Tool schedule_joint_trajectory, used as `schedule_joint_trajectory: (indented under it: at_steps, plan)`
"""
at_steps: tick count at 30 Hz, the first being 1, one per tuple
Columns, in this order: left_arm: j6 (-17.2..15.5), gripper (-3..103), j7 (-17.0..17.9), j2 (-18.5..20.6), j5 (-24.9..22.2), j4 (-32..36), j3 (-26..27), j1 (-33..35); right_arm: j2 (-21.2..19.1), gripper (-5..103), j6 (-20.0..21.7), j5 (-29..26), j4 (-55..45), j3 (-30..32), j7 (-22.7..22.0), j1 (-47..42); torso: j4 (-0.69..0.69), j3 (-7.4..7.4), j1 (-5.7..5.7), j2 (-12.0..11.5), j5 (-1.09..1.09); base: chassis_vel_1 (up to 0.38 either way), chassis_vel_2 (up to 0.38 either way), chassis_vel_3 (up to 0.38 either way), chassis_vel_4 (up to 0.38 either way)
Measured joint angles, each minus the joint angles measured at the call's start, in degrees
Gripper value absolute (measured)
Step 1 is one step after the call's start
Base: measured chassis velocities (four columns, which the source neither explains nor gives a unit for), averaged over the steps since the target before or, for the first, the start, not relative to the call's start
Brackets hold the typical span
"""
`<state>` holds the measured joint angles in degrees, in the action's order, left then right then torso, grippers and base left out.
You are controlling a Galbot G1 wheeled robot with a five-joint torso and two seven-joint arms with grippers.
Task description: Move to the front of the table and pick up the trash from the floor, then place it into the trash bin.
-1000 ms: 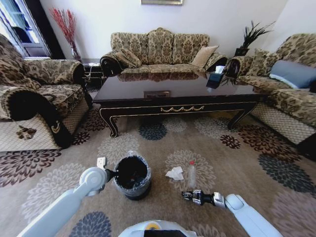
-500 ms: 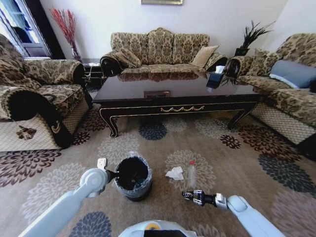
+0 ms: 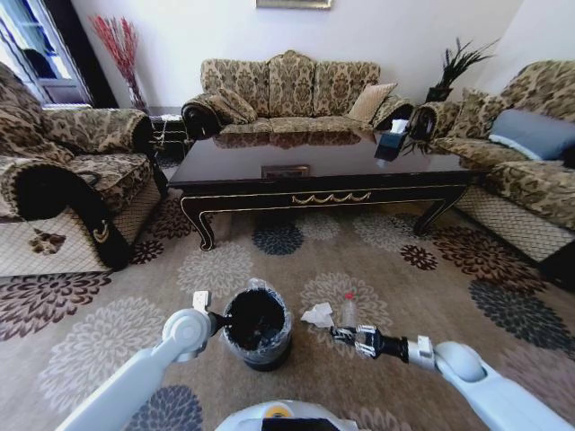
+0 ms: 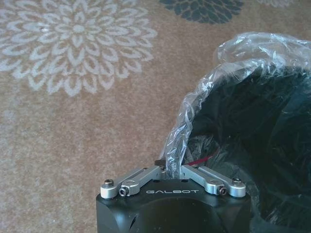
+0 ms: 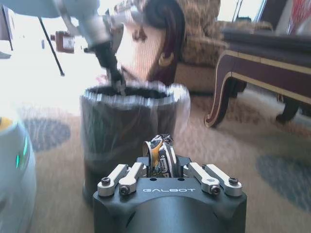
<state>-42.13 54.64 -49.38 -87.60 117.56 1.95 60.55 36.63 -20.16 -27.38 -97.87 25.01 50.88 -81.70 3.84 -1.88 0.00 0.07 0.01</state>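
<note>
At lower centre of the head view, the left gripper (image 3: 216, 317) is clamped on the liner rim of the trash bin (image 3: 258, 328), the right gripper (image 3: 339, 334), fingers closed on a crumpled wrapper, sits beside the paper wad (image 3: 318, 314) and bottle (image 3: 349, 312), and the table (image 3: 323, 175) stands beyond at mid-frame.

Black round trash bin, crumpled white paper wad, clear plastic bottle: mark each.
Black round trash bin (image 3: 258, 321), head view, dark interior.
Crumpled white paper wad (image 3: 319, 314), head view, centre.
Clear plastic bottle (image 3: 349, 312), head view, body.

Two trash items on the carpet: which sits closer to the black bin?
The crumpled white paper wad; the clear plastic bottle with red cap lies beyond it, farther from the bin.
</note>
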Motion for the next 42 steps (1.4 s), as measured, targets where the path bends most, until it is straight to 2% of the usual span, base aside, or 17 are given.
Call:
schedule_joint_trajectory:
  at_steps: [6, 11, 19, 25, 37, 38, 41, 42]
  plan:
    - [0.0, 0, 0.16, -1.14, 0.29, -0.63, -2.6, -1.93, -2.4, 27, 3.79, -4.91, -9.14, -0.04, -3.44, 0.73, 0.01, 0.0, 0.0, 0.0, -0.01, 0.0, 0.0, 0.0, 0.0]
    - [0.0, 0, 0.16, -2.84, -0.13, -2.33, -6.55, -5.54, -3.14, 27, 6.02, -7.91, -17.49, -2.23, -9.36, 2.67, 0.01, 0.0, 0.0, 0.0, -0.02, 0.0, 0.0, 0.0, 0.0]
    - [0.0, 0, 0.16, -4.05, -0.69, -3.13, -12.12, -10.52, -3.31, 27, 7.75, -8.24, -21.96, -3.54, -11.28, 2.94, 0.02, 0.0, 0.0, 0.0, -0.01, 0.0, 0.0, 0.0, 0.0]
    - [-0.01, 0, 0.23, -4.87, -1.73, -2.26, -14.79, -12.03, -2.69, 27, 8.65, -6.74, -24.79, -4.65, -15.01, 2.92, 0.02, 0.0, 0.0, 0.0, -0.01, 0.0, 0.0, 0.0, 0.0]
    - [-0.01, 0, 0.27, -4.09, -1.07, -1.19, -15.1, -10.82, -1.45, 27, 8.87, -5.74, -23.17, -4.67, -15.65, 2.78, 0.01, 0.0, 0.0, 0.0, -0.01, 0.0, 0.0, 0.0, 0.0]
    - [-0.02, 0, 0.27, -4.18, -0.94, -1.19, -15.01, -10.75, -1.26, 24, 9.0, -5.7, -23.15, -4.67, -15.69, 2.7, 0.01, 0.0, 0.0, 0.0, -0.01, 0.0, 0.0, 0.0, 0.0]
    - [-0.02, 0, 0.27, -4.1, -0.75, -1.01, -14.85, -10.5, -0.98, 37, 9.24, -5.58, -22.99, -4.41, -15.67, 2.31, 0.01, 0.0, 0.0, 0.0, -0.01, 0.0, 0.0, 0.0, 0.0]
    - [-0.02, 0, 0.27, -4.1, -0.75, -1.01, -14.85, -10.5, -0.98, 37, 9.24, -5.58, -22.99, -4.41, -15.67, 2.31, 0.01, 0.0, 0.0, 0.0, -0.01, 0.0, 0.0, 0.0, 0.0]
